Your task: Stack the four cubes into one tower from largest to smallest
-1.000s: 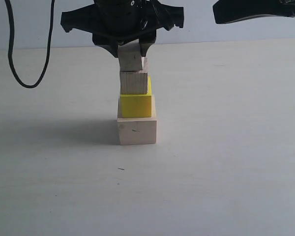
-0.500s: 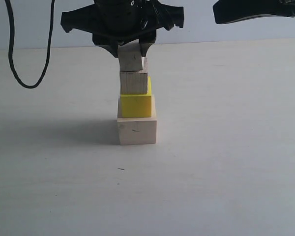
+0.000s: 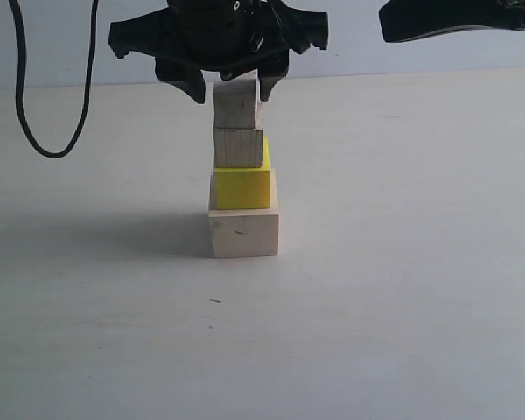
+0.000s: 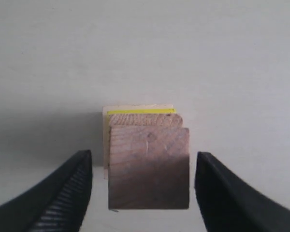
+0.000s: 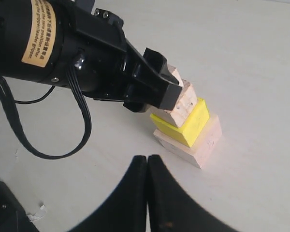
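Note:
The tower stands mid-table: a large pale wood cube (image 3: 243, 232) at the bottom, then a yellow cube (image 3: 242, 188), a brownish grained cube (image 3: 238, 147) and the smallest pale cube (image 3: 236, 103) on top. My left gripper (image 3: 232, 92) straddles the top cube, open. In the left wrist view the smallest cube (image 4: 149, 166) has a gap to each finger (image 4: 63, 193). My right gripper (image 5: 147, 159) is shut and empty, hanging beside the tower. From there I see the large cube (image 5: 203, 145) and the yellow cube (image 5: 191, 125); the left gripper hides part of the top cubes.
A black cable (image 3: 26, 105) hangs in a loop above the table at the far left. The right arm's dark body (image 3: 455, 19) hangs at the upper right, above the table. The pale tabletop (image 3: 402, 289) spreads around the tower.
The left gripper's jaws have spread apart and let go of the smallest cube, which now rests squarely on the brownish cube. The right arm has not moved.

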### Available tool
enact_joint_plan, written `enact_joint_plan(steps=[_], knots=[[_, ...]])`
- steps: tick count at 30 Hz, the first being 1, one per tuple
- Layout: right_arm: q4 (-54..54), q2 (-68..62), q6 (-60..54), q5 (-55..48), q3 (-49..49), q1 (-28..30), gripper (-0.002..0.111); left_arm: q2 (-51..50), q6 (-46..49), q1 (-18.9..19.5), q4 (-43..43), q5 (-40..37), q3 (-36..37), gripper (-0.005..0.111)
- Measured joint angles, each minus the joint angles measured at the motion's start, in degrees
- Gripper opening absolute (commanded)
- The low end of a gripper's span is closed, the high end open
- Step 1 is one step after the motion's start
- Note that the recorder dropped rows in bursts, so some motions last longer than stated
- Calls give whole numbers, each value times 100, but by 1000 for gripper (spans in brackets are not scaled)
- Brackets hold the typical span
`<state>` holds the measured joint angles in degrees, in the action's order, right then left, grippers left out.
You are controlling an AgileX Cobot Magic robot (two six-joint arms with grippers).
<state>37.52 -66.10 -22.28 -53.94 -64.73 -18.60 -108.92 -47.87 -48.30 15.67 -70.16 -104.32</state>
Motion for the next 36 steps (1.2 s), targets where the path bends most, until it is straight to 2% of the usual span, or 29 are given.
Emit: enact_joint_plan(steps=[7,17,19,20,25,33,36], knots=[[0,0,0,0,0,0,0,58,0,0,-9,0,0,61],[0,0,0,12,0,0,0,845,137,0,-48,0,0,60],[0,0,0,12,0,0,0,1013,219,0,-109,-10,0,54],[0,0,0,12,0,0,0,1092,274,0,-138,-10,0,47],[0,0,0,12,0,0,0,1415,790,0,-276,-10,0,0],[-262,0,-11,212,0,0,0,1801,1916,0,-328,-20,0,0],[-466,0,71,342,0,0,0,1982,1999,0,26,-20,71,0]])
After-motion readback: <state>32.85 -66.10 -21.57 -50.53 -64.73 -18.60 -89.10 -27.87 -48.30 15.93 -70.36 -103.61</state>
